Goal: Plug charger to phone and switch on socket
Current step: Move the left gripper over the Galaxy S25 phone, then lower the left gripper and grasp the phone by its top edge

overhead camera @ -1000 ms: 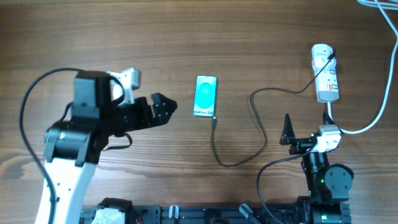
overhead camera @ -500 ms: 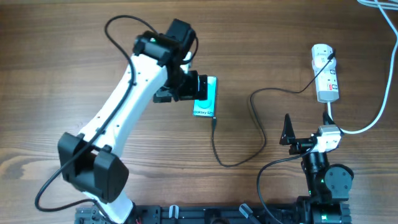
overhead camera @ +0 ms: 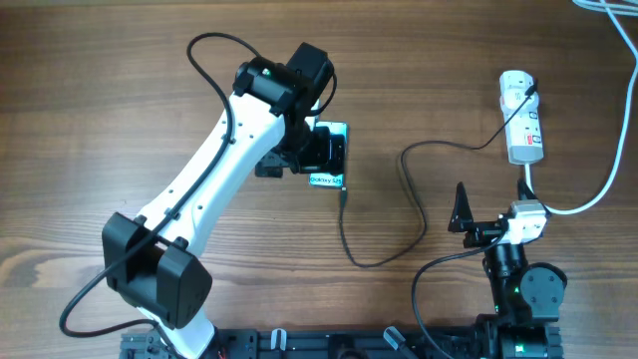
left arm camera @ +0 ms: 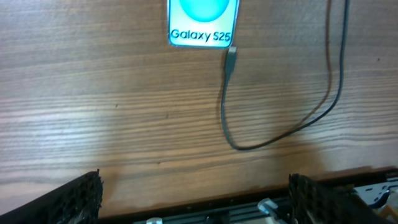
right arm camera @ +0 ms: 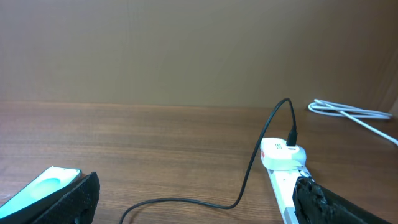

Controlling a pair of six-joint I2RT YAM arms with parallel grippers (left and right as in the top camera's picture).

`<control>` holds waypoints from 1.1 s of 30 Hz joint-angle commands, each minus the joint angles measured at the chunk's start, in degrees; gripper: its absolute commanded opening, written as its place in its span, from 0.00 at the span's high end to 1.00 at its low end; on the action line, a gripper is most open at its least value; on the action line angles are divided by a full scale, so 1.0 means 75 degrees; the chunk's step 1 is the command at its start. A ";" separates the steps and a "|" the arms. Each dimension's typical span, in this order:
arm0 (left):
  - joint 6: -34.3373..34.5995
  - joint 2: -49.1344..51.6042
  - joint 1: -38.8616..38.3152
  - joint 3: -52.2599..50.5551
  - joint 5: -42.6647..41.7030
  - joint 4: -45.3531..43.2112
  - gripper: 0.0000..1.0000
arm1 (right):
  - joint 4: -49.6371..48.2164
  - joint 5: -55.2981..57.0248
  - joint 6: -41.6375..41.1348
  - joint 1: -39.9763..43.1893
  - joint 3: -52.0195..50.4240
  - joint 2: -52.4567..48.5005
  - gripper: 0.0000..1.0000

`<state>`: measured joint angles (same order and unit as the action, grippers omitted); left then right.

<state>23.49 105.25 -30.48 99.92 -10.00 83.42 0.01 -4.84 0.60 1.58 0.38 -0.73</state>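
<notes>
The phone, cyan screen up, lies at mid-table, mostly covered by my left gripper, which hovers over it open and empty. In the left wrist view the phone is at the top edge and the gripper frames bare wood in front of it. The charger cable runs from its tip at the phone's near edge, by the right corner, to the socket. I cannot tell whether the tip is inserted. The dark plug sits in the socket. My right gripper is open, parked at the front right.
The thick white cord loops off the right edge from the socket. It also shows in the right wrist view. The right arm's base and a black rail line the front edge.
My left arm has swung from the left side of the table up and right until its gripper is over the phone. The right arm, cable and socket have not moved.
</notes>
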 commanded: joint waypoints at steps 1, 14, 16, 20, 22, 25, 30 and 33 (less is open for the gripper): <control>0.0128 0.0119 0.0012 0.0901 0.0449 0.0318 0.01 | -0.0015 0.0073 0.0108 -0.0032 -0.0009 0.0070 0.00; 0.0140 0.1314 0.0236 0.1664 0.0799 -0.0023 0.00 | -0.0015 0.0073 0.0105 -0.0032 -0.0012 0.0070 0.00; 0.0163 0.1617 0.0227 0.1664 0.0755 -0.0239 0.00 | -0.0015 0.0073 0.0105 -0.0032 -0.0009 0.0070 0.00; 0.0157 0.2159 0.0207 0.1664 0.0484 -0.0787 0.00 | -0.0015 0.0073 0.0108 -0.0032 -0.0009 0.0070 0.00; 0.0154 0.2346 0.0207 0.1664 0.0484 -0.1026 0.00 | -0.0015 0.0073 0.0105 -0.0032 -0.0012 0.0070 0.00; 0.0160 0.2576 0.0192 0.1664 0.0487 -0.1309 0.00 | -0.0015 0.0073 0.0105 -0.0032 -0.0012 0.0070 0.00; 0.0163 0.3048 0.0181 0.1664 0.0487 -0.1716 0.00 | -0.0015 0.0073 0.0105 -0.0032 -0.0012 0.0070 0.00; 0.0224 0.3241 0.0172 0.1664 0.0487 -0.1816 0.00 | -0.0015 0.0073 0.0105 -0.0032 -0.0012 0.0070 0.00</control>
<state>23.97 126.96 -28.86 111.61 -5.87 70.41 0.01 -4.84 0.78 1.58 0.38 -0.73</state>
